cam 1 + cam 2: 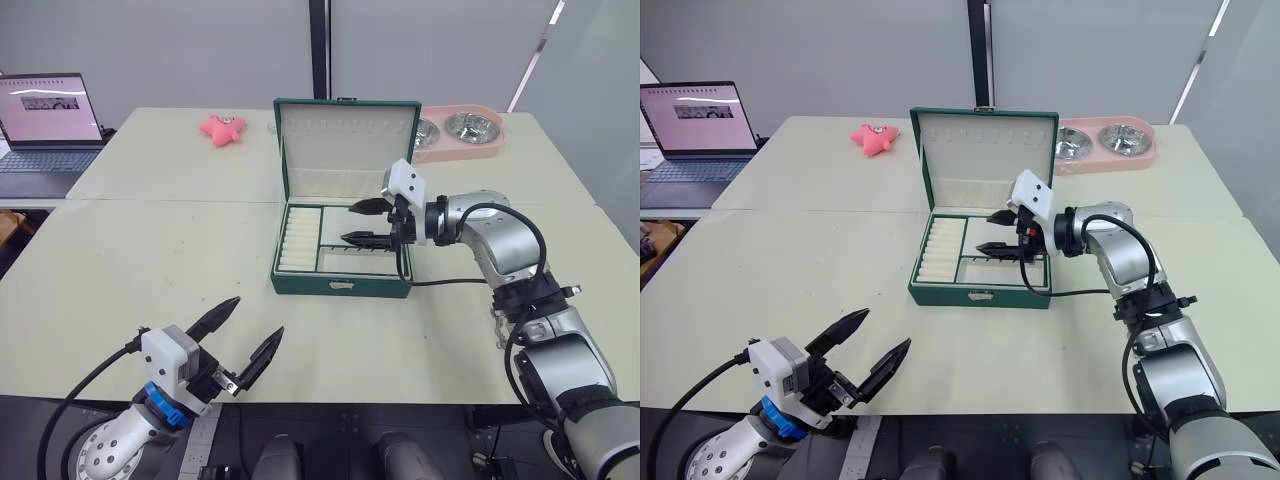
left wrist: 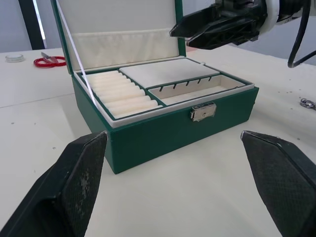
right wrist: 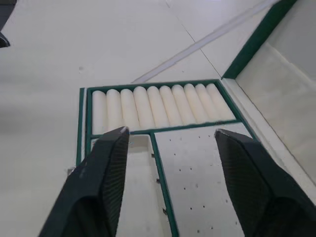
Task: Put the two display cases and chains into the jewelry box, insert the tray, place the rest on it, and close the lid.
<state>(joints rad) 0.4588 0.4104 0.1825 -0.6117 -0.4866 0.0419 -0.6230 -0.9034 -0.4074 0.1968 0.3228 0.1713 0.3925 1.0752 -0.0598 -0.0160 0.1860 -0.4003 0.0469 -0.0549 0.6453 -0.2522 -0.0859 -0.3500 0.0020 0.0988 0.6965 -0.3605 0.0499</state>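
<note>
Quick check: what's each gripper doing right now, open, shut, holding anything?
Left gripper: open, empty, above the table in front of the jewelry box.
Right gripper: open, empty, over the tray seated in the box.

An office or lab: pale tables [image 1: 150, 290], laptop [image 1: 45, 130], grey partition walls [image 1: 160, 50].

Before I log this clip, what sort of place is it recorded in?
Probably an office or lab test space: pale cream tables pushed together, an open grey laptop at one side, plain grey partition walls behind, and an open dark green jewelry box as a prop.
</note>
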